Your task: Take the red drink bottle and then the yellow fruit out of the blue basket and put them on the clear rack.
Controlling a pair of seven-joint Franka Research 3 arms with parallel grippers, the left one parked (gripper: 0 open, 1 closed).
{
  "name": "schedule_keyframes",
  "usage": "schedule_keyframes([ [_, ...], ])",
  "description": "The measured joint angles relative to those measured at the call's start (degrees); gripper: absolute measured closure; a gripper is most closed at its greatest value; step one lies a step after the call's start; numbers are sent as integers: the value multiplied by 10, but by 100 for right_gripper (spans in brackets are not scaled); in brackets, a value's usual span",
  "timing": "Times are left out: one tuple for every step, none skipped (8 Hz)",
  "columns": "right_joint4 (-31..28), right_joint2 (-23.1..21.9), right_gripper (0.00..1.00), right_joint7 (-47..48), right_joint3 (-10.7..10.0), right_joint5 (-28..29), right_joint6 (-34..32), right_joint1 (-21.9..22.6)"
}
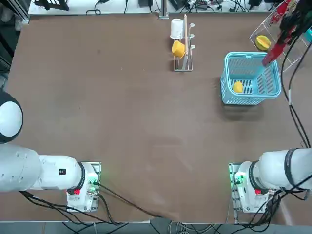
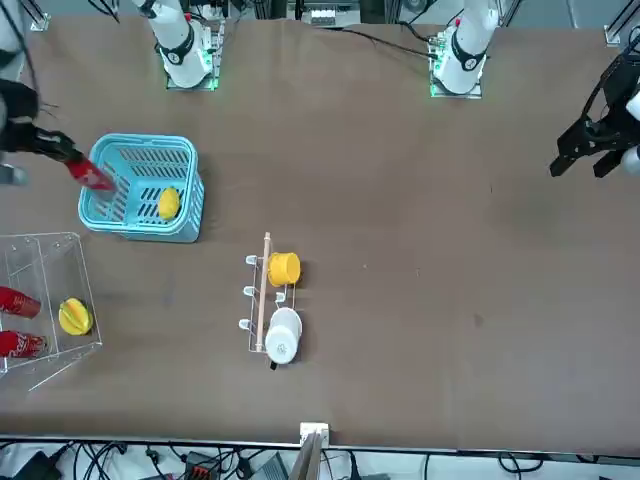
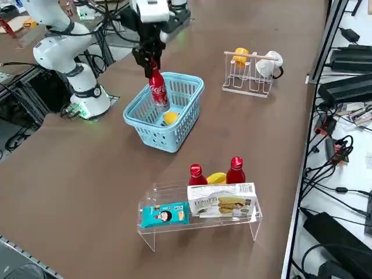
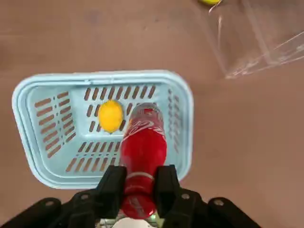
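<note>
My right gripper (image 3: 150,61) is shut on the neck end of the red drink bottle (image 3: 157,90), which hangs upright over the blue basket (image 3: 145,131) with its base at about rim height. In the wrist view the fingers (image 4: 114,187) clamp the bottle (image 4: 142,147) above the basket's rim (image 4: 102,76). The yellow fruit (image 4: 110,115) lies on the basket floor beside the bottle. From overhead the bottle (image 1: 274,50) slants over the basket's far right corner (image 1: 249,54). The clear rack (image 3: 197,218) stands apart from the basket, at the table's right edge.
The rack holds two red bottles (image 3: 196,173), a flat yellow fruit (image 3: 216,178), a biscuit box (image 3: 221,200) and a blue snack pack (image 3: 164,215). A wire cup stand (image 1: 184,46) with a yellow cup (image 1: 178,48) and a white cup (image 1: 176,28) stands left of the basket.
</note>
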Motion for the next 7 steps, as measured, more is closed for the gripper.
schedule_keyframes([
  [16, 3, 63, -44, -1, -37, 0, -19],
  [25, 10, 63, -93, -3, -63, 7, -46],
  [36, 26, 63, -144, -4, -76, 27, -75],
  [54, 51, 63, -206, -5, -81, 56, -106],
  [74, 83, 63, -270, -5, -81, 88, -138],
  [88, 117, 63, -324, -6, -81, 127, -167],
  [95, 145, 63, -360, -6, -81, 163, -189],
])
